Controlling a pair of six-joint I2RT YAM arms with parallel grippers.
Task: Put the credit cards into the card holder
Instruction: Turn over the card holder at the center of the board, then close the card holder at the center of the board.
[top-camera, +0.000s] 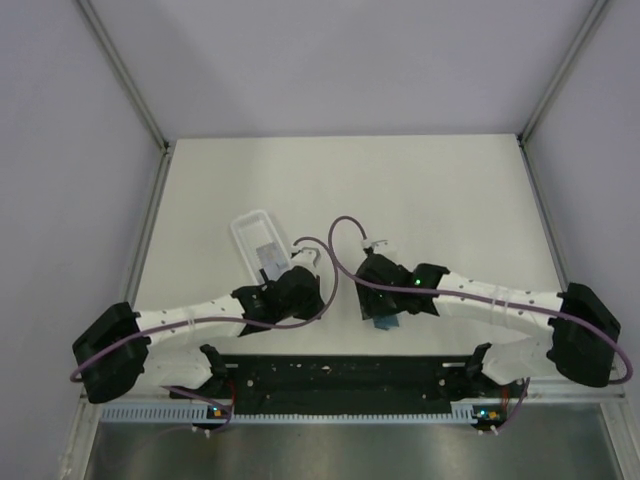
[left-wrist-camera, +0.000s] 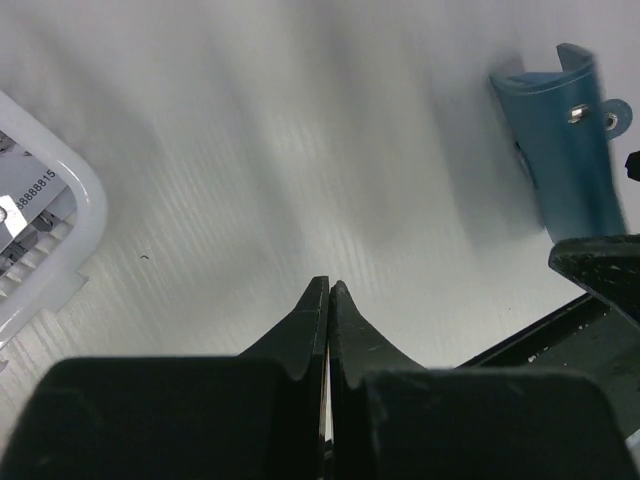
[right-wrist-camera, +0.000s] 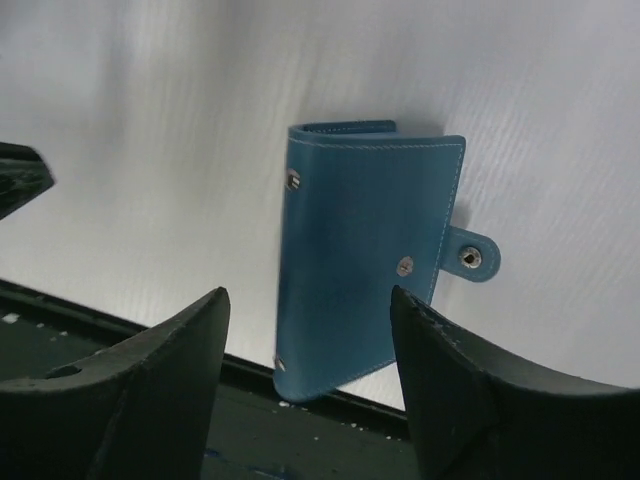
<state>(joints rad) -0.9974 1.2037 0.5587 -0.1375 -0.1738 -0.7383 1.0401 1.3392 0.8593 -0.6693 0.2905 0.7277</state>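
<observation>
The card holder is a teal folded wallet tipped up off the white table, its snap tab sticking out unfastened. Its near end stops short of the black rail. My right gripper hangs open just above it, one finger to each side, touching nothing. From above, the right gripper covers most of the card holder. A credit card, pale with printed digits, lies in the white tray. My left gripper is shut with nothing seen in it, over bare table between tray and card holder.
The long white tray lies slanted left of centre, holding a card. A black rail runs along the table's near edge between the arm bases. Grey walls with metal frame posts enclose the table.
</observation>
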